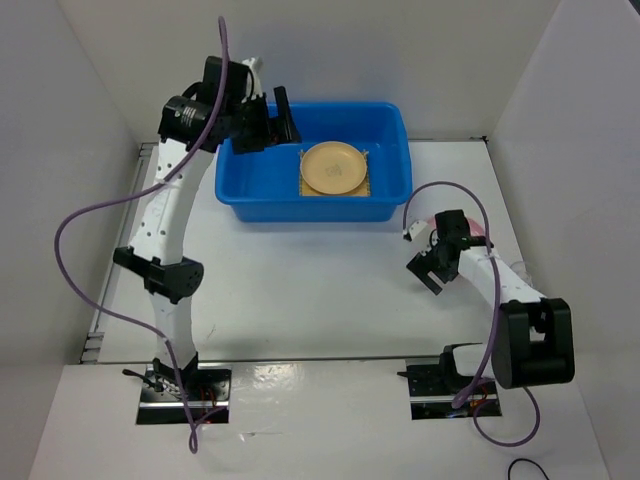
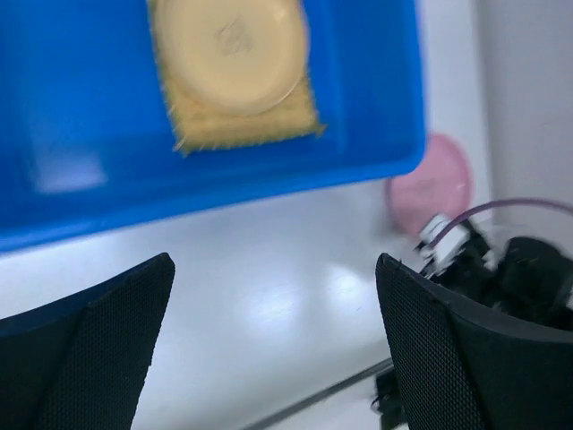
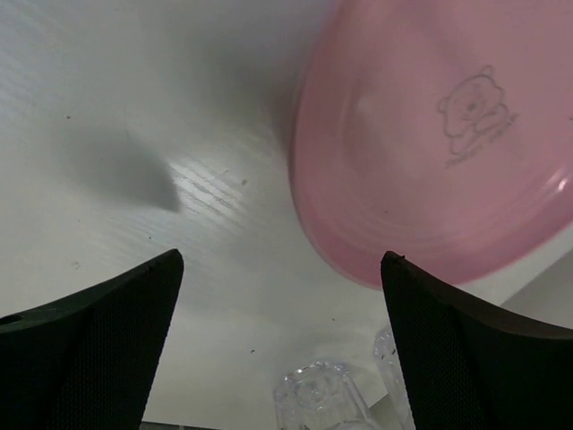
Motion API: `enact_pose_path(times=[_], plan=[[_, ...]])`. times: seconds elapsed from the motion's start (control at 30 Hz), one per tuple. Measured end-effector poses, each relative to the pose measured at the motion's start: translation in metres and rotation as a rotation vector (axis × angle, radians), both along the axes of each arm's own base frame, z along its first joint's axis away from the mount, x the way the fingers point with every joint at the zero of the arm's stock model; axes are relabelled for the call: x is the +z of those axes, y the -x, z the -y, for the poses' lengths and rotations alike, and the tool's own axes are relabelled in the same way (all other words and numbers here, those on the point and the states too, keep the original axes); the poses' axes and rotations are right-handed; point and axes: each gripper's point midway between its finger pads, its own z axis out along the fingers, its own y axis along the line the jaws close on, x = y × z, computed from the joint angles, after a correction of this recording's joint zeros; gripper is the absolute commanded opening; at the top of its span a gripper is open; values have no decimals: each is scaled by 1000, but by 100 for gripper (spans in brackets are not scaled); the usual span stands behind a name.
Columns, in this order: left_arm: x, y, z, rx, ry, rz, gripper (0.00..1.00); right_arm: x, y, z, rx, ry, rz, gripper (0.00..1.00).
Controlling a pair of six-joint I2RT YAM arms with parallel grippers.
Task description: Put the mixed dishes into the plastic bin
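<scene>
White tabletop (image 1: pixel 320 290). Far centre: blue bin (image 1: pixel 300 208) resting on it. Right side: pink plate (image 3: pixel 430 134) lying flat, close to the bin's front right corner; clear cup (image 3: pixel 318 394) just beside the plate.

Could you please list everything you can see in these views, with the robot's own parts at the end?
Plastic bin: one, bright blue, far middle of the table.
Straw mat: one, tan, on the bin's floor, right half.
Yellow plate: one, yellow-tan, on the mat.
Pink plate: one, pink, on the table at right, outside the bin.
Clear cup: one certain, clear, on the table near the pink plate; a second clear shape beside it is unidentifiable.
Table: one, white.
Cables: two, purple, one per arm.
Left claw: open, empty, above the bin's left end.
Right claw: open, empty, above the table beside the pink plate.
</scene>
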Motion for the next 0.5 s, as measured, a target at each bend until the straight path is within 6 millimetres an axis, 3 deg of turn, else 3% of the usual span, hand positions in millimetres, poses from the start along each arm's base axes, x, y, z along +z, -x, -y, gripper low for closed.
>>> enact_pose_path(times=[0.13,0.3,0.4,0.5], plan=[[-42,23,-25,29,-102,-123,98,-10,4,-3,48,-5,-50,95],[-120,57,-65,69,-113,-307,98,-19,-4,-2,86,13,-60,96],[-138,79,-93,113,-61,-348,98,-25,-10,-2,112,22,-79,96],[-135,93,-114,157,-21,-333,98,-33,-15,-4,140,15,-106,89]])
